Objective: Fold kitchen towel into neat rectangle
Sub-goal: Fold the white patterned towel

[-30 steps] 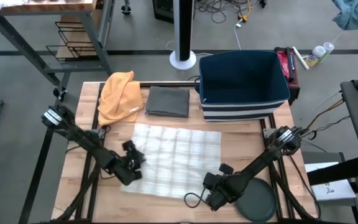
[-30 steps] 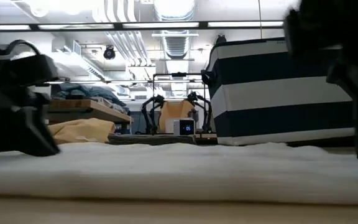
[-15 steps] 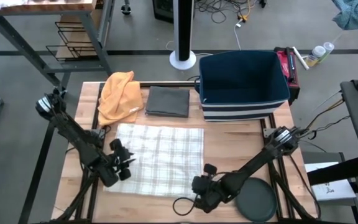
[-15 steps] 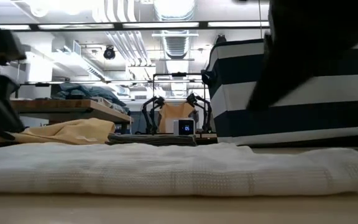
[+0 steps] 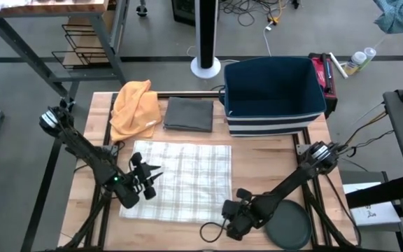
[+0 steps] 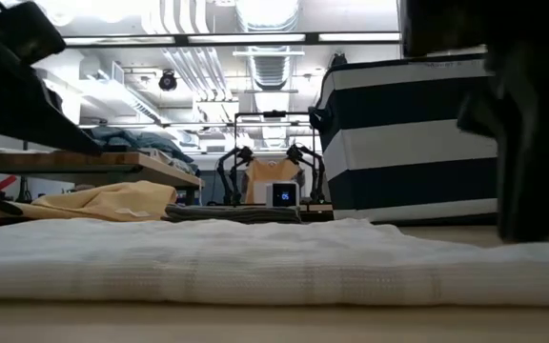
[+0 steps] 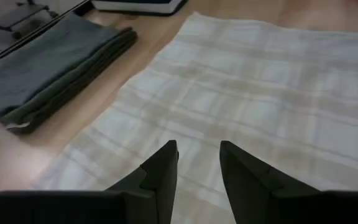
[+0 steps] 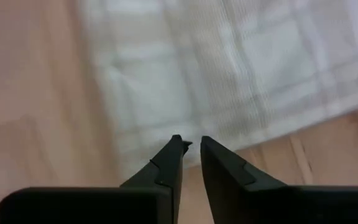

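Currently the kitchen towel (image 5: 179, 180) is laid flat on the bench (image 5: 264, 157), a white checked cloth spread near the front edge, so that its corners can be reached from both sides. It is not yet folded; no crease or doubled layer can be made out.

The left gripper (image 5: 147, 183) is held raised over the towel's left part, and in its wrist view the fingers (image 7: 161, 171) are seen spread apart with nothing between them, the cloth lying beyond them. The right gripper (image 5: 235, 218) is held just off the towel's front right corner, above bare wood; its fingers (image 8: 173, 160) are seen with a narrow gap between them and nothing pinched. Both are judged to be placed for taking hold of an edge or a corner.

Behind the towel, an orange cloth (image 5: 134, 107) and a folded grey cloth (image 5: 189, 114) are kept well apart from it, and a striped navy bin (image 5: 272, 96) is set at the back right, so the working area is left free.
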Controlling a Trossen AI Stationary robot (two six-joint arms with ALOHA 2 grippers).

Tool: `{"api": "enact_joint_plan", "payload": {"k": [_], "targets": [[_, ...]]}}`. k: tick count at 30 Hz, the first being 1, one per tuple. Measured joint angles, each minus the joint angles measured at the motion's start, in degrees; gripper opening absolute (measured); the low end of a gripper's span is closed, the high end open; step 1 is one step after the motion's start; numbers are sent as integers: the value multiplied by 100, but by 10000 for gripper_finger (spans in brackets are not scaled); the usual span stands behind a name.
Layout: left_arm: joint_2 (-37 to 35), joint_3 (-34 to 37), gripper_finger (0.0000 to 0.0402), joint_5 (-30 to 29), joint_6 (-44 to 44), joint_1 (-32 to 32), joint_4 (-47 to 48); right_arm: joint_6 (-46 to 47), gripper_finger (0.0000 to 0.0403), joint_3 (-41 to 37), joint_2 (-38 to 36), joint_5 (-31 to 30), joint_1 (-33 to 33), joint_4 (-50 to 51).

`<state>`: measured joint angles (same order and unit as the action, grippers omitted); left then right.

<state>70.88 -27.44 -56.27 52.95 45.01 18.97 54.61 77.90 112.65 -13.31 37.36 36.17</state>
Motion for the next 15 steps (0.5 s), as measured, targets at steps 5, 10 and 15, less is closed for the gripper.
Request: {"api": "enact_joint_plan", "payload": {"k": [5, 10, 15], "targets": [[156, -2, 114, -12, 0, -28, -37, 78, 60, 67, -156, -653, -65, 348], [307, -2, 114, -20, 2, -28, -163, -254, 64, 22, -261, -414, -816, 857], [393, -2, 114, -16, 2, -28, -244, -698, 58, -45, -263, 140, -1667, 817]]}}
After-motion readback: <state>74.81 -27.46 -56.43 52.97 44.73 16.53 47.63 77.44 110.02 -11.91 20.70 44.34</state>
